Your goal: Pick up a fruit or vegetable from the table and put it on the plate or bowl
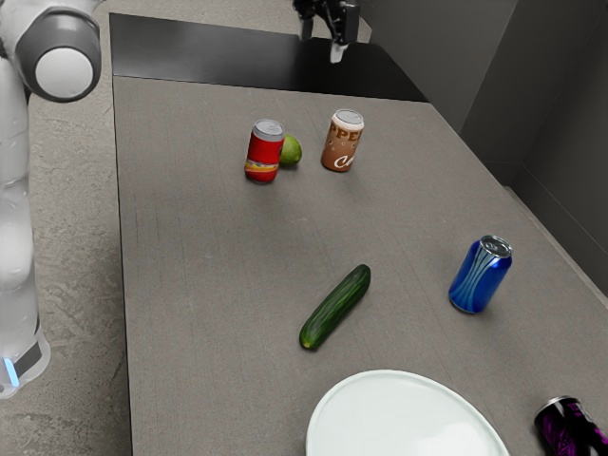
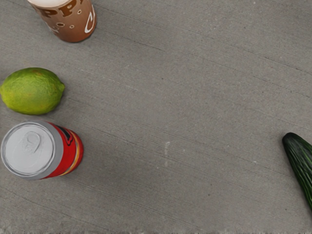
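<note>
The gripper (image 1: 320,46) hangs above the table (image 1: 209,266), far beyond the plate (image 1: 399,418), fingers apart and holding nothing. The cucumber (image 1: 335,306) lies flat on the table just beyond the plate. The lime (image 1: 290,150), red can (image 1: 265,151) and brown can (image 1: 342,141) sit well beyond the plate. A blue can (image 1: 480,275) stands near the plate, toward the exterior view's right.

Lime (image 1: 291,150) just beside red can (image 1: 265,151), brown can (image 1: 342,141) near other side. Cucumber (image 1: 335,306) alone on open table (image 1: 209,285), free all round. Purple can (image 1: 570,427) close by plate (image 1: 399,418) rim.
</note>
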Controlling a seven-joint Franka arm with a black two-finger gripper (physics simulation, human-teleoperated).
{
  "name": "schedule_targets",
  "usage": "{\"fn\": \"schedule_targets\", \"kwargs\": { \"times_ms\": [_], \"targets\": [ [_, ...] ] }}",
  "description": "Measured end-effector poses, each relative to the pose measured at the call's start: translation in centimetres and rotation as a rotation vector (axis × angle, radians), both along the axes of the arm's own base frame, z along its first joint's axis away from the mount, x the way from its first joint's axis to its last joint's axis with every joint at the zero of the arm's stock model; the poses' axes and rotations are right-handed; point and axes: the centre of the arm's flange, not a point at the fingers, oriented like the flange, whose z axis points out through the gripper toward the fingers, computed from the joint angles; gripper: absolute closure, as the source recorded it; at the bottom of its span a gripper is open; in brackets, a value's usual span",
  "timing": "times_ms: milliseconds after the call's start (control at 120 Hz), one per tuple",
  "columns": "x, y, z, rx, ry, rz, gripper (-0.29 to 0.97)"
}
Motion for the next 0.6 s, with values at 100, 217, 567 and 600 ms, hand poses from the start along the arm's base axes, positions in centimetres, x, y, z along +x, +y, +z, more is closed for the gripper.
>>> {"fn": "schedule_targets", "kwargs": {
  "times_ms": [100, 217, 567, 600],
  "targets": [
    [1.6, -5.1, -1.2, 0.013, 0.033, -0.093, 0.0],
    [2.8, -9.0, -3.2, 0.02, 0.076, -0.16, 0.0],
    [-9.0, -12.8, -15.2, -0.008, 0.125, -0.226, 0.0],
    [-9.1, -12.9, -15.7, -0.015, 0.114, -0.22, 0.0]
  ]
}}
